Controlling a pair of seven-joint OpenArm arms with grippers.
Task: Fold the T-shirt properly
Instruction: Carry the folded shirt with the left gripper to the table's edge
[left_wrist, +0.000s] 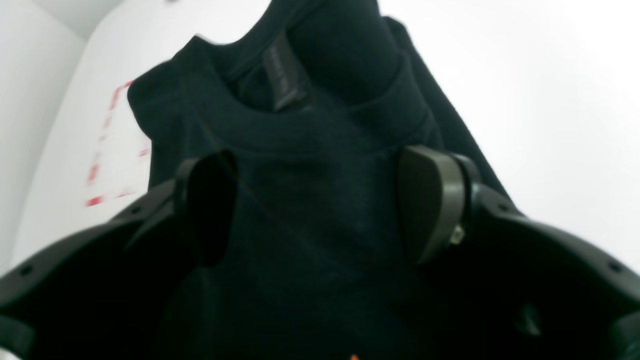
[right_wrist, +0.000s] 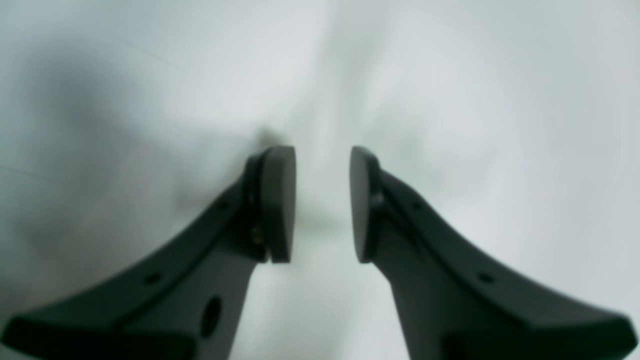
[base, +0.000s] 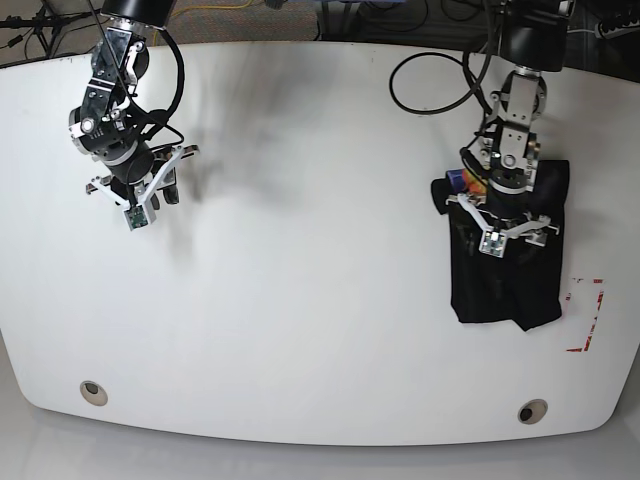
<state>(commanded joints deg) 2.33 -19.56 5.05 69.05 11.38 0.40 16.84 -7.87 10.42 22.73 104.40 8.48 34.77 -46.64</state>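
In left wrist view, T-shirt (left_wrist: 310, 165) collar label visible, left claw (left_wrist: 320, 205) gaping; right claw (right_wrist: 322, 205) parted, empty.

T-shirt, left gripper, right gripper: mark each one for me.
T-shirt (base: 505, 285): base view, lower part of the black cloth.
left gripper (left_wrist: 320, 205): left wrist view, gap between its open pads, over the cloth.
right gripper (right_wrist: 322, 202): right wrist view, gap between its pads, above the bare table.

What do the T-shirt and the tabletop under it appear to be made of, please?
The T-shirt looks like soft, matte black knit cloth: it drapes in folds and has a ribbed neckband. The table seems a hard, smooth white board with a slight sheen; the exact material is unclear.
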